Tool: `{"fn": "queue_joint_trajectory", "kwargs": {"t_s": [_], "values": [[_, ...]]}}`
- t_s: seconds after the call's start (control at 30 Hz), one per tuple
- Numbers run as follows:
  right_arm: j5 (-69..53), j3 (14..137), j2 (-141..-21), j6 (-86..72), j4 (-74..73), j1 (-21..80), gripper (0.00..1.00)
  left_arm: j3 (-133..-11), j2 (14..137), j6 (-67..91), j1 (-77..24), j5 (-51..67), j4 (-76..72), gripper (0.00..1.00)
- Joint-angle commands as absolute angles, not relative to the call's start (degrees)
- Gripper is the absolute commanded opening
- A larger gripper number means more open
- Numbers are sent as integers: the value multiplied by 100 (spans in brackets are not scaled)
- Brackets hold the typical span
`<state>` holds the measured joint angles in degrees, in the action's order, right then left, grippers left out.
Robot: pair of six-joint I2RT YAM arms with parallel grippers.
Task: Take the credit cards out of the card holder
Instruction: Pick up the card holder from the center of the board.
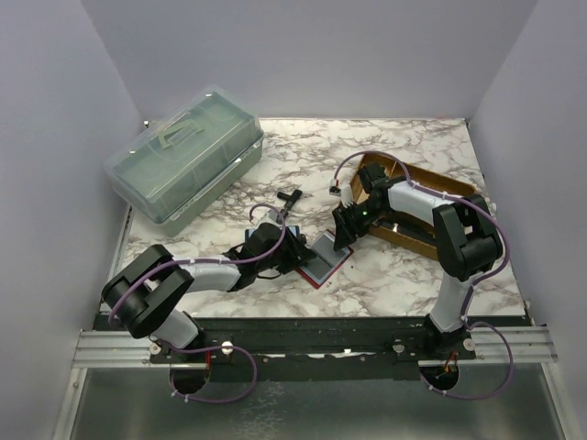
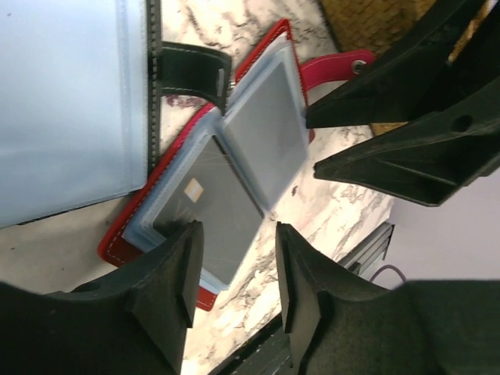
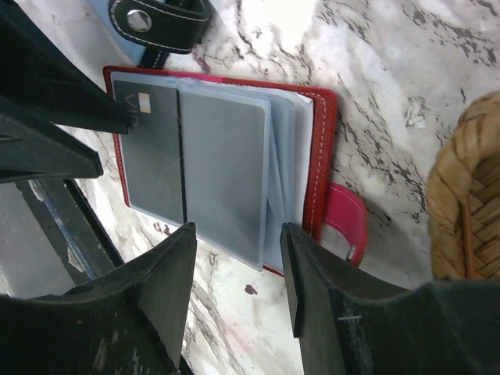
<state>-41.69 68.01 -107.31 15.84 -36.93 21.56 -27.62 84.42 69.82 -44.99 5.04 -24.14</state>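
The red card holder [image 1: 326, 260] lies open on the marble table between both grippers. Its clear sleeves hold grey credit cards: a dark one [image 2: 209, 205] and a lighter one [image 2: 266, 123], also seen as the dark card [image 3: 152, 160] and the lighter card [image 3: 223, 168]. My left gripper [image 2: 234, 273] is open at the holder's dark-card end, one fingertip [image 3: 125, 119] resting over that card. Nothing sits between its pads. My right gripper [image 3: 238, 269] is open just off the lighter card's edge and holds nothing.
A black wallet [image 2: 191, 70] with a clear flap lies beside the red holder under my left arm. A wicker basket [image 1: 417, 197] stands behind the right gripper. At the back left sits a green lidded plastic box [image 1: 183, 165]. A pink strap [image 3: 348, 219] sticks out of the holder.
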Motion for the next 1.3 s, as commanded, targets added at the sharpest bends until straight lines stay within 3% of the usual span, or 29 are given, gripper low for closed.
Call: {"fn": "queue_joint_trajectory", "kwargs": {"t_s": [0.0, 0.27, 0.47, 0.83, 0.97, 1.03, 1.27], "values": [[-3811, 6662, -10773, 1477, -3560, 2188, 54, -2839, 8665, 6944, -4474, 681, -2527, 43], [-4482, 6623, -10885, 1438, -3592, 2302, 54, -2804, 8866, 7058, -4465, 745, -2531, 32], [-4983, 6732, -10907, 1355, -3647, 2298, 51, -2843, 8975, 7049, -4447, 808, -2522, 30], [-5554, 6692, -10906, 926, -3480, 2292, 30, -2762, 8909, 7058, -4409, 800, -2522, 29], [-5572, 6678, -11065, 845, -3435, 2290, 15, -2722, 8706, 7008, -4401, 760, -2526, 29], [-5610, 6703, -11115, 855, -3461, 2251, 1, -2640, 8414, 7011, -4373, 701, -2523, 31], [-6888, 6561, -10745, 882, -3248, 1806, 0, -1966, 6655, 7402, -4265, 98, -2503, 42]]}}
